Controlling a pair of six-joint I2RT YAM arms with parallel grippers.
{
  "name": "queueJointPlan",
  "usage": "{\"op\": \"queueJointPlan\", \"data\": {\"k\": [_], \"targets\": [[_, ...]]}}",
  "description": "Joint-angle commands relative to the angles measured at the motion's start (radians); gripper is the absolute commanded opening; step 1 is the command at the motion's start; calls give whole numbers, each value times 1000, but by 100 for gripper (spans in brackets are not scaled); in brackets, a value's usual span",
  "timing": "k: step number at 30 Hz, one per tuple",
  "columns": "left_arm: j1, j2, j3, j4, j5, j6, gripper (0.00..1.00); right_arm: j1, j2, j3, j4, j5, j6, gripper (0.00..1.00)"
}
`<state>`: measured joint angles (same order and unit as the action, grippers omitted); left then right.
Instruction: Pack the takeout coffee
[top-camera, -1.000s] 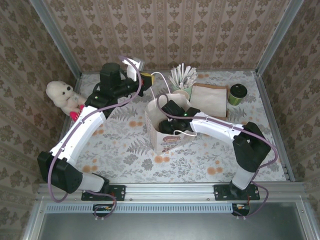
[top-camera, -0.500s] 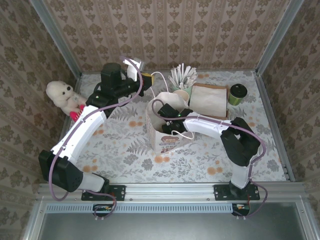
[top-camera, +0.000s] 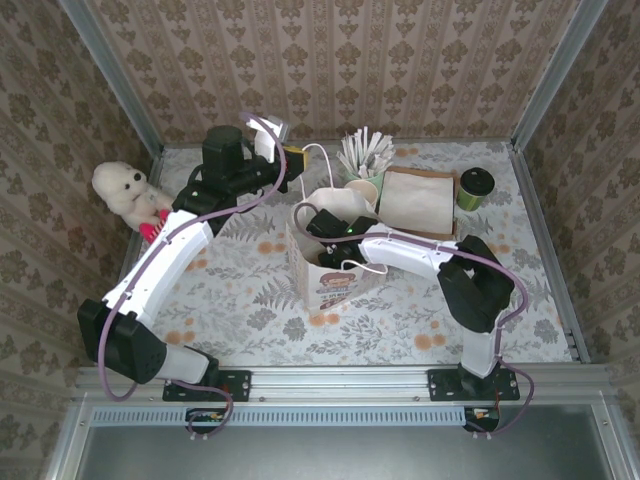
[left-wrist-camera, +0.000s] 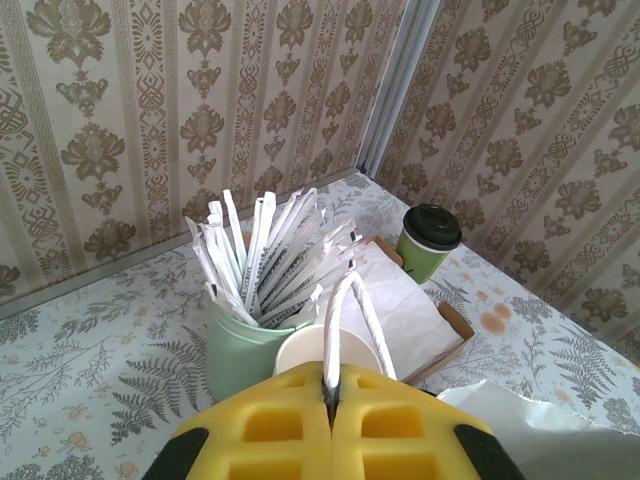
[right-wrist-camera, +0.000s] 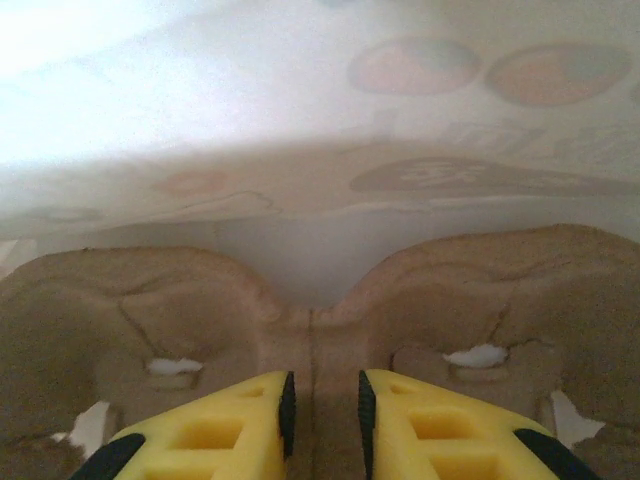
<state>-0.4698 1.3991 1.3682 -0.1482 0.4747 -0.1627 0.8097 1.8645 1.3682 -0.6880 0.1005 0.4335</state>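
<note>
The takeout coffee (top-camera: 474, 188), a green cup with a black lid, stands at the table's back right, apart from both grippers; it is also in the left wrist view (left-wrist-camera: 428, 240). My left gripper (top-camera: 296, 158) is shut on the white rope handle (left-wrist-camera: 352, 315) of the white paper bag (top-camera: 330, 275) and holds it up. My right gripper (right-wrist-camera: 322, 400) reaches down inside the bag. Its jaws stand a narrow gap apart, closed around the centre rib of a brown pulp cup carrier (right-wrist-camera: 150, 310) on the bag's floor.
A mint cup of wrapped straws (top-camera: 362, 160) and a cream paper cup (top-camera: 362, 190) stand just behind the bag. A tray of brown paper (top-camera: 418, 200) lies beside the coffee. A white plush toy (top-camera: 125, 190) sits at the left wall.
My right gripper has pushed deeper into the bag, and its jaws have narrowed around the carrier's rib. The bag has shifted slightly left. The left arm has stayed still.
</note>
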Motion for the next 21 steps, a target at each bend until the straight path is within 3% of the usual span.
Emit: {"op": "queueJointPlan", "data": {"k": [1, 11, 21], "targets": [[5, 10, 9, 6, 8, 27, 0, 7, -51, -38, 0, -35, -19, 30], [6, 1, -4, 15, 11, 28, 0, 11, -9, -41, -4, -27, 13, 32], [6, 3, 6, -8, 10, 39, 0, 16, -59, -78, -4, -28, -10, 42]]}}
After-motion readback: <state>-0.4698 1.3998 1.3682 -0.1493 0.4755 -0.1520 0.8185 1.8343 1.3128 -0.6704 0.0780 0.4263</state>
